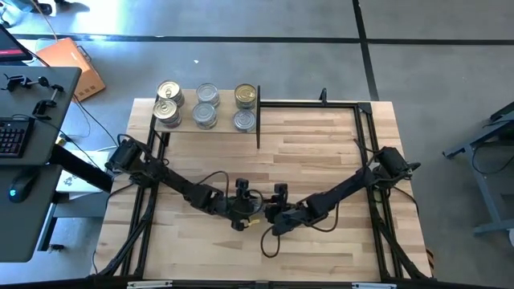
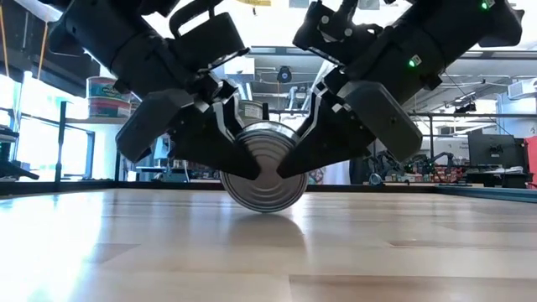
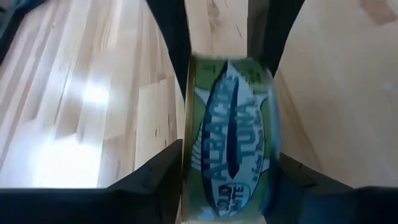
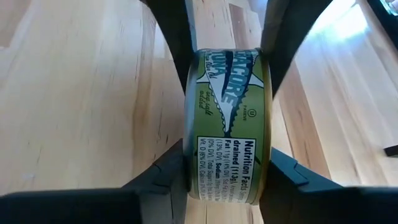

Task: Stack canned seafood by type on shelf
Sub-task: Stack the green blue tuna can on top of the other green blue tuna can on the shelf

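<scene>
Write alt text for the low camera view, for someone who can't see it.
A round tuna can stands on its edge on the wooden table, flat end facing the camera, with the left gripper and right gripper reaching down from above and pressing on it from either side. Behind on the left, stacked cans sit on a shelf.

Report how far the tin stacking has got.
Done: tins sit on the shelf in three columns, gold-topped on the left, silver-topped in the middle, both on the right. In hand: one albacore tuna tin stands on edge mid-table, the left gripper and right gripper both around it. Left: shelving that tin.
</scene>
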You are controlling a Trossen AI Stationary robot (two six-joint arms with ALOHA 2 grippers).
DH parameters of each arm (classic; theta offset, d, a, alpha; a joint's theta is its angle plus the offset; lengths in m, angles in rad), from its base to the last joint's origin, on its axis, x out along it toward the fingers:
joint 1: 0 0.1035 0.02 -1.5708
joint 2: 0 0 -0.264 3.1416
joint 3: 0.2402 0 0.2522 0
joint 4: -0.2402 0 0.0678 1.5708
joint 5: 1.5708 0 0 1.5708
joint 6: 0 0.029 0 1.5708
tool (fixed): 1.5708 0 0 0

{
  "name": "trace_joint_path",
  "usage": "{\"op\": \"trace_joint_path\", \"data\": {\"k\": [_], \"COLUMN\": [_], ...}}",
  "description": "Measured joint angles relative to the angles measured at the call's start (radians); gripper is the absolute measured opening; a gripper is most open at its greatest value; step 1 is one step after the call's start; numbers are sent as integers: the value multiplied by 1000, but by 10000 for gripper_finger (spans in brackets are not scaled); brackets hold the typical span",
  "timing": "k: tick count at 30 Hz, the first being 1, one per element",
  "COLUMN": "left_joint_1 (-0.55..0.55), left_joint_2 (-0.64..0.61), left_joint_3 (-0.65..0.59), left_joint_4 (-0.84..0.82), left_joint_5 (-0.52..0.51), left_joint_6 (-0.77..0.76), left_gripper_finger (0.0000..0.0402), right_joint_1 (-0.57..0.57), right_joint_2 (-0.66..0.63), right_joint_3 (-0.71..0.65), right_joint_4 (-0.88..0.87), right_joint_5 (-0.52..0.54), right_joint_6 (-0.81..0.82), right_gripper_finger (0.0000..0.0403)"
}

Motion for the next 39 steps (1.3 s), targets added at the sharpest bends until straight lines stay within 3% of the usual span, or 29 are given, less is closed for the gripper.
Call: {"op": "trace_joint_path", "data": {"k": [11,26,28,33,39], "left_joint_1": [-1,-47,-47,-57,-109], "left_joint_2": [0,0,0,0,-5], "left_joint_3": [2,25,40,94,188], "left_joint_4": [93,64,32,-123,-389], "left_joint_5": [1,-71,-75,-127,-342], "left_joint_6": [99,160,155,126,106], "left_gripper_finger": [207,144,127,126,126], "right_joint_1": [-24,-22,-21,-24,-10], "right_joint_2": [-1,-2,-2,-25,-109], "right_joint_3": [0,2,2,-1,0], "right_joint_4": [-16,-26,-29,-110,-338], "right_joint_5": [-9,-17,-14,-17,30], "right_joint_6": [52,72,78,127,357], "right_gripper_finger": [123,123,140,231,261]}}
